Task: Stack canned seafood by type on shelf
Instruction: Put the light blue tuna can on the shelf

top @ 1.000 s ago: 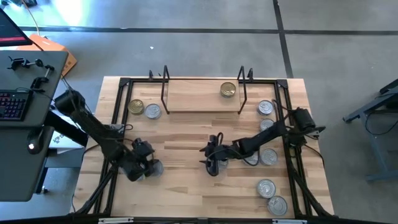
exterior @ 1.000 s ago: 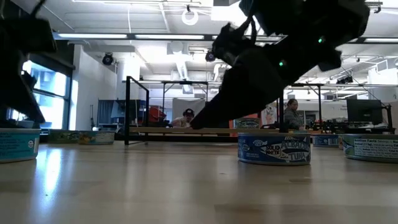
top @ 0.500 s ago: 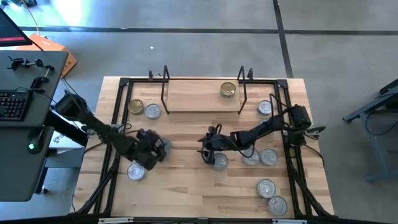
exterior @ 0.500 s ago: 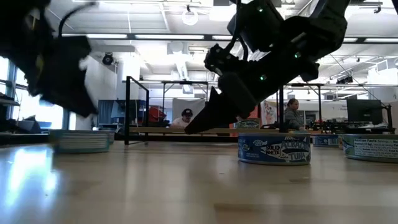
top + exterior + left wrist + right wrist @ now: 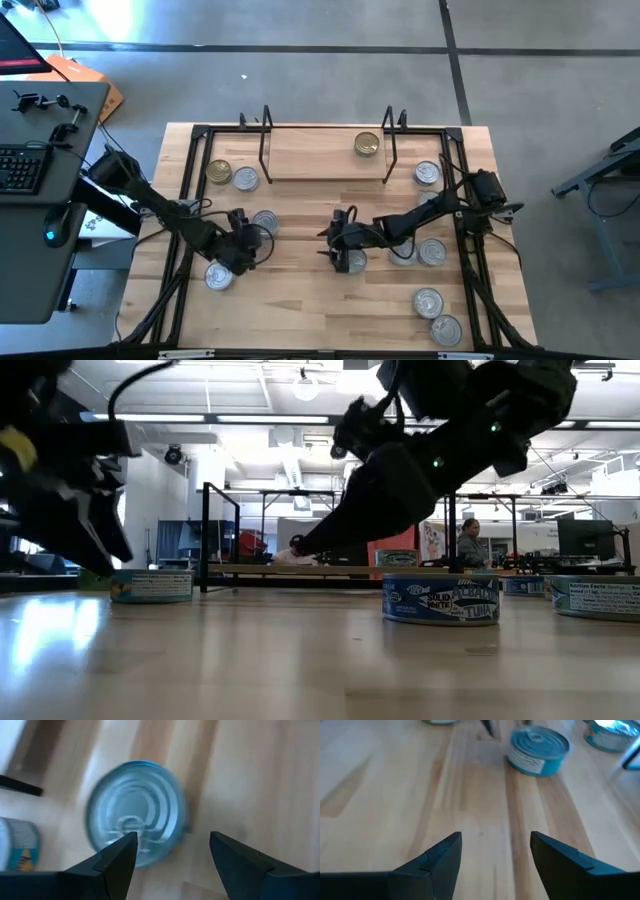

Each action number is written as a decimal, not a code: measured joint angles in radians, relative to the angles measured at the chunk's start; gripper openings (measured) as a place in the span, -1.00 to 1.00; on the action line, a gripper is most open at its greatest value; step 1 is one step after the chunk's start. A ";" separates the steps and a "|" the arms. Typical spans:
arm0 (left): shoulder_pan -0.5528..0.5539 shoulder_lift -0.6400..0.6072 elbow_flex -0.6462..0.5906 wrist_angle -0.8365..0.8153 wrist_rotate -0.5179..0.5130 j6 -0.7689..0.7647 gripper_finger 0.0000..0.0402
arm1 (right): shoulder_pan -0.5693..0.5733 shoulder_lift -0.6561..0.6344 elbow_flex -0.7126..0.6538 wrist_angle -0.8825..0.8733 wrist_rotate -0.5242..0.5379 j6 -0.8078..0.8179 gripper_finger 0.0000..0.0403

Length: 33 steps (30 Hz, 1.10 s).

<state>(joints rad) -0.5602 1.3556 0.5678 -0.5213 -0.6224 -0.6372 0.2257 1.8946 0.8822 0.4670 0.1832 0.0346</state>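
From table height, the near tin (image 5: 440, 601) shows its side label, which the overhead view lacks. The left wrist view shows the left gripper (image 5: 172, 852) open and empty over a silver-lidded tin (image 5: 135, 827), its fingers not touching it. The right gripper (image 5: 495, 855) is open above bare table (image 5: 395, 780), with a teal tin (image 5: 538, 750) ahead. Beyond, the shelf (image 5: 320, 160) by the far edge carries one gold tin (image 5: 367, 145).
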 joint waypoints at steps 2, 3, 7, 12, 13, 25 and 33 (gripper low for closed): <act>0.019 0.017 -0.001 0.005 -0.011 0.019 0.19 | 0.016 0.000 0.000 0.008 0.003 -0.002 0.14; 0.027 0.025 -0.001 0.010 -0.010 0.019 0.18 | 0.024 0.000 0.000 0.009 0.003 -0.007 0.14; 0.039 0.056 -0.001 0.041 0.007 0.035 0.02 | 0.056 -0.005 0.000 0.014 0.008 -0.025 0.14; 0.066 0.099 0.004 0.103 0.011 0.073 -0.40 | 0.090 -0.057 0.000 -0.030 0.056 -0.044 0.14; 0.072 0.107 0.004 0.126 0.023 0.081 -0.50 | 0.098 -0.074 0.000 -0.060 0.079 -0.057 0.14; 0.144 0.107 -0.002 0.509 0.197 0.231 -0.99 | 0.072 -0.030 0.000 -0.024 0.028 -0.481 0.14; 0.183 0.105 -0.002 0.614 0.221 0.229 -1.00 | 0.029 0.073 0.057 0.064 0.034 -0.485 0.14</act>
<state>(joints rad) -0.3770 1.4609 0.5655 0.0925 -0.4010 -0.4087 0.2544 1.9676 0.9395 0.5313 0.2167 -0.4506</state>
